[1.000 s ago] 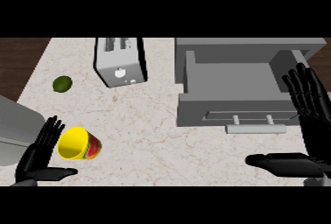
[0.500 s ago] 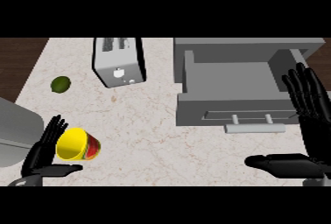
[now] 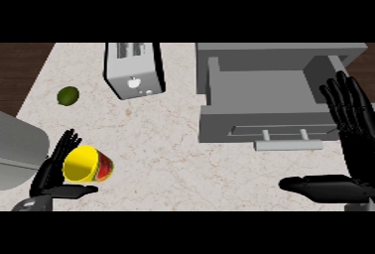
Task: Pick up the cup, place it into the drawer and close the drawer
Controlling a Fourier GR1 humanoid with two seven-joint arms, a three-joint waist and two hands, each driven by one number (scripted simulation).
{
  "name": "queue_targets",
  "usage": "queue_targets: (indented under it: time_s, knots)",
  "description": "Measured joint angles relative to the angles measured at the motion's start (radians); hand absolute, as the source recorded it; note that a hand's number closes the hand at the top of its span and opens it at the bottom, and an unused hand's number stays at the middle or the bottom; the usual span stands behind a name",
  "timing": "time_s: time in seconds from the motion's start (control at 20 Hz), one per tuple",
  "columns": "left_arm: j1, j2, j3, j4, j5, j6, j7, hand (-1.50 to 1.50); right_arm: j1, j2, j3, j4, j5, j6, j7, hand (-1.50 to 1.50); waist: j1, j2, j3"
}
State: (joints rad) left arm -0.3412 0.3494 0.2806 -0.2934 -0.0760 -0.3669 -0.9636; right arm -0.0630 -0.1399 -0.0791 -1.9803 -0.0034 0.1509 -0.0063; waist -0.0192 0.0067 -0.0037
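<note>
Yellow inside and red outside, the cup (image 3: 88,164) stands upright on the pale counter (image 3: 168,149) at near left, its mouth facing up beside the left hand (image 3: 55,173). That hand's fingers stand straight behind the cup with the thumb under it, not yet curled round. A good grasp would wrap the cup's wall before lifting. At far right the grey drawer (image 3: 271,99) is pulled open and holds nothing visible. Beside it the right hand (image 3: 351,129) rests open, fingers straight.
</note>
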Motion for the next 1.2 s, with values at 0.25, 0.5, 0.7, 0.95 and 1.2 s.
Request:
queue_targets:
  time_s: [0.25, 0.5, 0.7, 0.95, 1.2]
  knots:
    - [-0.033, -0.024, -0.002, 0.012, 0.011, -0.016, 0.006, -1.50, -0.004, 0.002, -0.004, 0.036, 0.002, 0.004, -0.020, -1.50, 0.001, 0.001, 0.000]
    - [-0.043, -0.041, -0.010, 0.015, 0.021, -0.045, 0.008, -1.50, -0.028, 0.005, -0.004, 0.057, 0.006, 0.000, -0.022, -1.50, 0.000, 0.003, -0.001]
    - [-0.054, -0.066, -0.019, 0.003, 0.031, -0.073, 0.016, 1.50, -0.031, 0.003, -0.011, 0.066, -0.004, 0.004, -0.022, -1.50, 0.000, 0.002, -0.001]
    - [-0.058, -0.082, -0.035, -0.017, 0.049, -0.136, 0.041, 1.50, -0.031, -0.002, -0.018, 0.064, -0.020, 0.014, -0.015, -1.50, -0.001, 0.000, 0.000]
    - [-0.052, -0.101, -0.042, -0.042, 0.080, -0.194, 0.068, 1.50, -0.027, -0.008, -0.025, 0.056, -0.023, 0.016, -0.007, -1.50, 0.002, -0.001, -0.001]
